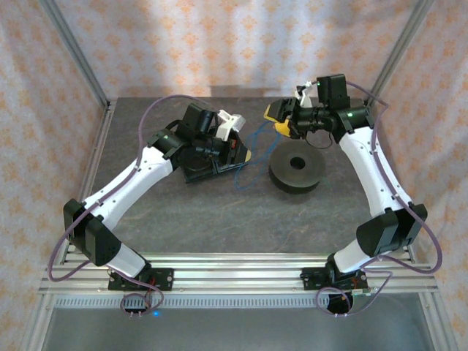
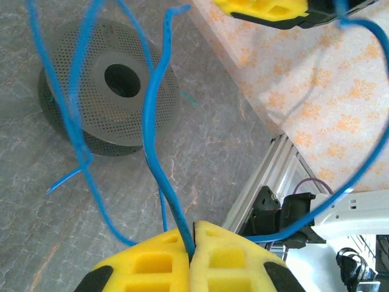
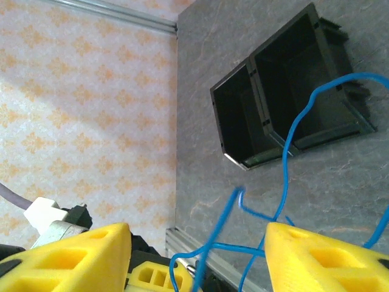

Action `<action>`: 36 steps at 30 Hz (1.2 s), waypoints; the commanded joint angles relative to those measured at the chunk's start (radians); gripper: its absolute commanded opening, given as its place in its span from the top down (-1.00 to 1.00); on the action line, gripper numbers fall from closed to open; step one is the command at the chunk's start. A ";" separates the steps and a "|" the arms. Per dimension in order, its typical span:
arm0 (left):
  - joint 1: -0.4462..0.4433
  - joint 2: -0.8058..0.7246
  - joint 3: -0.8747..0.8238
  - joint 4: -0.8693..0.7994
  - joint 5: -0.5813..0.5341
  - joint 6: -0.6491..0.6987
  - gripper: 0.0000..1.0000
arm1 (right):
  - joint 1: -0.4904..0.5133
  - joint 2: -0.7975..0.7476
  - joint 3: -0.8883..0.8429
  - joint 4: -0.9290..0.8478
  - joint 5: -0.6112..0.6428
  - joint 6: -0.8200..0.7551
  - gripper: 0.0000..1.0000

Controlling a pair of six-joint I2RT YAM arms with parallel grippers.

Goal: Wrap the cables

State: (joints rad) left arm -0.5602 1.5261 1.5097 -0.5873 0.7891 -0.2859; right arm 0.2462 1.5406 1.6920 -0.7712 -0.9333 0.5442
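- The blue cable (image 2: 152, 121) hangs in loose, crossed loops above the desk (image 1: 219, 219). It is strung between the two pincers over the gap between the black bin (image 3: 261, 109) on the left and the dark grey spool (image 2: 106, 125) on the right.
- No part of it looks neatly coiled. The strands cross and kink, and one free end trails on the desk near the spool.
- A short green strand (image 2: 189, 99) lies on the desk just beside the spool. How far it runs cannot be made out.
- The left pincer (image 2: 193, 243) is fully closed, its yellow pads pressed together with the blue cable pinched between them.
- The right pincer (image 3: 197, 230) stands well open. Several blue strands pass through the gap between its fingers, and none is clamped.
- Step in hand, as I judge it: one arm anchors the blue cable while the other lines up to take a second hold, so wrapping has barely begun.
- The next move calls for the right pincer to close on a single strand and not the whole bunch. It would then draw that strand round to form a loop while the left keeps its pinch firm.
- Risk: the thin wire could slip out as the fingers close, or the crossed loops could tighten into a knot.
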 commanded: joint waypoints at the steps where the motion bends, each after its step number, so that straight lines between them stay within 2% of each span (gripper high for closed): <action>1: -0.010 -0.011 -0.003 -0.011 0.012 0.023 1.00 | 0.014 0.013 -0.010 0.002 -0.059 -0.033 -0.08; 2: -0.010 -0.011 -0.003 -0.011 0.012 0.022 1.00 | 0.016 0.012 -0.017 0.002 -0.062 -0.039 0.05; 3: -0.012 -0.011 -0.003 -0.011 0.010 0.021 1.00 | 0.017 0.011 -0.024 0.001 -0.061 -0.041 0.28; 5: -0.013 -0.014 -0.003 -0.014 0.010 0.022 1.00 | 0.018 0.007 -0.038 0.009 -0.059 -0.040 0.46; 7: -0.015 -0.018 -0.003 -0.015 0.009 0.025 1.00 | 0.017 0.006 -0.050 0.014 -0.062 -0.039 0.48; 11: -0.015 -0.026 -0.005 -0.031 0.007 0.033 1.00 | 0.016 0.013 -0.056 0.017 -0.074 -0.042 0.28; 14: -0.015 -0.034 -0.011 -0.038 -0.003 0.036 1.00 | 0.015 0.007 -0.058 0.012 -0.054 -0.046 0.47; 17: -0.015 -0.056 -0.027 -0.037 -0.025 0.033 1.00 | -0.002 -0.012 -0.057 -0.015 0.025 -0.054 0.92; 18: -0.015 -0.067 -0.037 -0.036 -0.033 0.033 1.00 | -0.011 -0.021 -0.061 -0.019 0.055 -0.054 1.00; 21: -0.015 -0.121 -0.084 -0.033 -0.084 0.033 1.00 | -0.055 -0.066 -0.088 -0.033 0.174 -0.050 1.00; 26: -0.010 -0.269 -0.207 0.047 -0.237 0.011 1.00 | -0.171 -0.167 -0.203 0.001 0.356 -0.002 1.00; 29: -0.008 -0.380 -0.299 0.170 -0.334 -0.036 1.00 | -0.245 -0.225 -0.314 0.083 0.372 0.073 1.00; 32: -0.001 -0.499 -0.398 0.321 -0.453 -0.091 1.00 | -0.275 -0.252 -0.391 0.149 0.349 0.133 1.00; 36: 0.024 -0.582 -0.437 0.363 -0.576 -0.092 1.00 | -0.311 -0.268 -0.446 0.175 0.336 0.168 1.00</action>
State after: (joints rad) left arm -0.5575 0.9867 1.0935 -0.3538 0.3805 -0.3511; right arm -0.0372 1.2911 1.2751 -0.6689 -0.6270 0.6556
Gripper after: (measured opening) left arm 0.050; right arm 0.044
